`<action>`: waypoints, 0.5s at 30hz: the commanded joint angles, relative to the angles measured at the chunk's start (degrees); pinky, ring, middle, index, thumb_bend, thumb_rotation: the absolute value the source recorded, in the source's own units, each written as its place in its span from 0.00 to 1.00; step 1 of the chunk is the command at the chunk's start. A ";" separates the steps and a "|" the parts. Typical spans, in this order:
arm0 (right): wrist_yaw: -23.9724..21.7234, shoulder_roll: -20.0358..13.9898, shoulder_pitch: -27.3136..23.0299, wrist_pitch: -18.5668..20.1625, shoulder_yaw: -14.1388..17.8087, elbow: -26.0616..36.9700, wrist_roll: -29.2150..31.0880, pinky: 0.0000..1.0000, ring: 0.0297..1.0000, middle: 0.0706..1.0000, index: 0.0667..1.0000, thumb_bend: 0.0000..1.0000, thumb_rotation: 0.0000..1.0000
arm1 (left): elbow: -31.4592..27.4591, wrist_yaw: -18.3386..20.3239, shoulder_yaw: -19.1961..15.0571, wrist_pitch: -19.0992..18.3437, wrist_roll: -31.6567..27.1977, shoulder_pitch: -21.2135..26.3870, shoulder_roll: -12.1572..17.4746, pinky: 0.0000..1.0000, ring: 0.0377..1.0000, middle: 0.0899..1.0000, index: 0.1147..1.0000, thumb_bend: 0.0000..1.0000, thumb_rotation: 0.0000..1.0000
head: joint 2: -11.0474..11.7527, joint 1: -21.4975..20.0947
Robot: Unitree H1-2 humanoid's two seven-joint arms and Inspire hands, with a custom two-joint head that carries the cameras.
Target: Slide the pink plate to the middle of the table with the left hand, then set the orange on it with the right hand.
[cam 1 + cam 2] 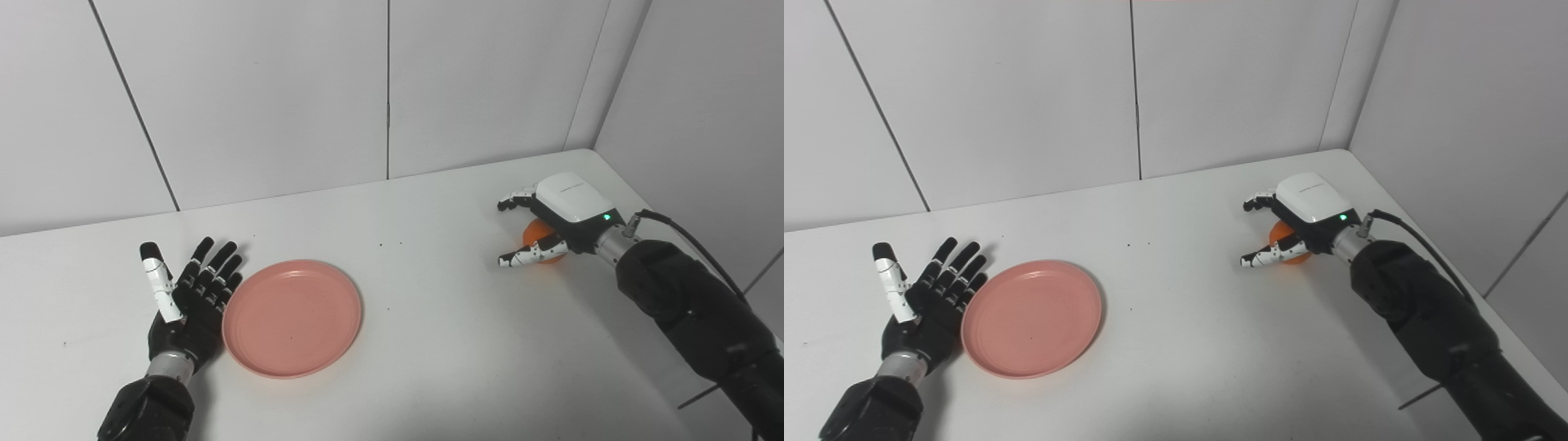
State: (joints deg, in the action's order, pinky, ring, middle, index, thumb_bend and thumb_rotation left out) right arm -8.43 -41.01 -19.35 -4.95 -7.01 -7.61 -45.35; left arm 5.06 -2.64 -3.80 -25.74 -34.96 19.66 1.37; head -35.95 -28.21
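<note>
The pink plate lies flat on the white table, left of its middle. My left hand lies open, palm up, with its fingers against the plate's left rim. The orange rests on the table at the far right and is mostly hidden under my right hand. That hand arches over the orange with its fingers and thumb spread past it on either side, not closed on it.
White wall panels stand close behind the table and along its right side, meeting in a corner near the orange. A black cable runs from the right wrist. Bare tabletop lies between the plate and the orange.
</note>
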 commanded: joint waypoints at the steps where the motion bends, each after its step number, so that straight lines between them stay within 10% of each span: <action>1: 0.61 -1.11 -1.65 3.28 1.02 0.42 -1.62 0.77 0.77 0.76 0.72 1.00 0.71 | 1.58 -1.23 0.64 -1.17 0.28 -1.10 0.58 1.00 0.90 0.81 0.90 0.90 1.00 | 0.00 0.04; 15: 2.16 0.18 -1.21 8.19 1.01 -0.78 -5.84 0.77 0.79 0.79 0.76 0.96 0.73 | 1.17 -2.40 1.22 -1.17 -0.18 -1.12 0.81 1.00 0.88 0.78 0.91 0.90 1.00 | -0.34 0.42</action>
State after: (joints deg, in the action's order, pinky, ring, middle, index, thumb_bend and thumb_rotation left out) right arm -8.17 -39.77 -19.23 1.41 -7.09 -9.32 -50.86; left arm 4.91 -2.90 -3.30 -25.74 -35.13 19.65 1.74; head -36.30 -27.86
